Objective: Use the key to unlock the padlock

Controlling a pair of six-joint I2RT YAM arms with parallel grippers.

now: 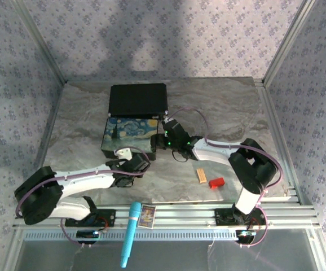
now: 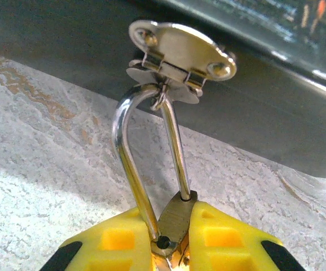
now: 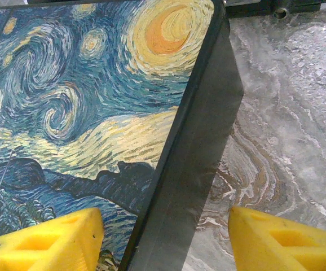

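In the left wrist view the left gripper (image 2: pixel 171 240) fills the bottom centre, its 2 yellow fingers (image 2: pixel 225 243) clamped tight on the brass body of the padlock (image 2: pixel 177 213). The padlock's silvery shackle (image 2: pixel 130 169) rises to the upper middle of the frame and loops through the metal hasp (image 2: pixel 180 53) fixed to the dark front wall of the painted box (image 2: pixel 276 107). From the top camera, that gripper (image 1: pixel 136 164) sits at the box's near edge, left of centre. The right gripper (image 3: pixel 166 228) is partly open and grasps nothing, with 1 finger over the swirled blue-and-yellow lid picture (image 3: pixel 89 107) and the other over the marbled table (image 3: pixel 287 124), straddling the box's dark side wall (image 3: pixel 194 164). In the top view, a tan wooden block (image 1: pixel 201 175) and a red block (image 1: pixel 216 182) lie just beside each other, lower right of centre.
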